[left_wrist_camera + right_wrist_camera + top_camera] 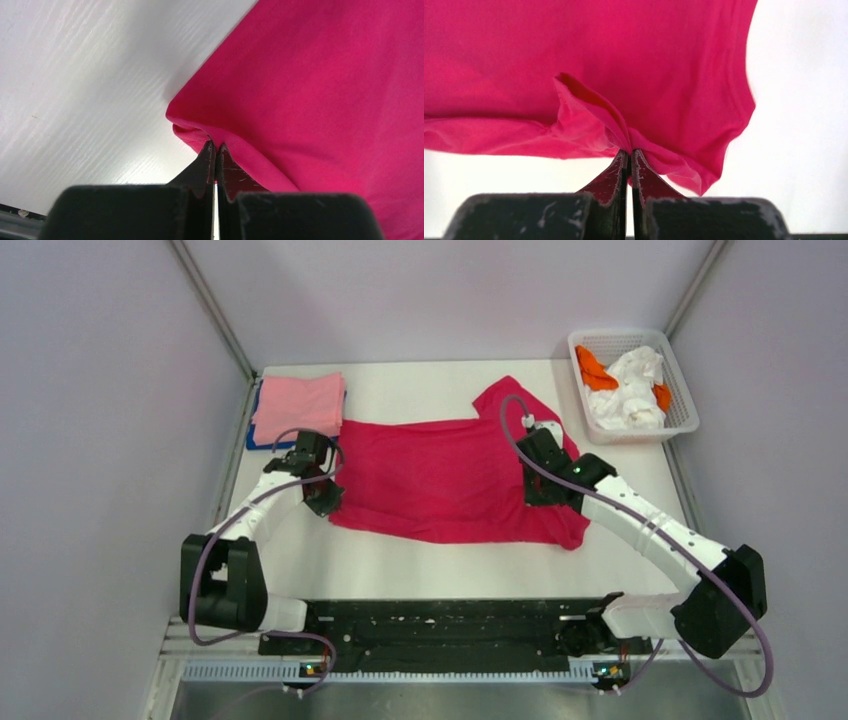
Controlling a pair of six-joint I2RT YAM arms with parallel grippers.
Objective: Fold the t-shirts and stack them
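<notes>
Left gripper (216,146) fingers pressed together on the left edge of the red t-shirt (320,90), small fold pinched at the tips. Right gripper (629,152) likewise clamped on a bunched ridge near the shirt's right side. Shirt is spread mid-table (420,565), partly lifted by the grippers, long axis left-right, spanning between both arms. Folded pink t-shirt (298,403) far-left, nearer the left arm, on what looks like a blue t-shirt (253,438), mostly hidden. Basket (690,412) of white and orange cloths far-right, well apart. Nothing seems to block a fold
</notes>
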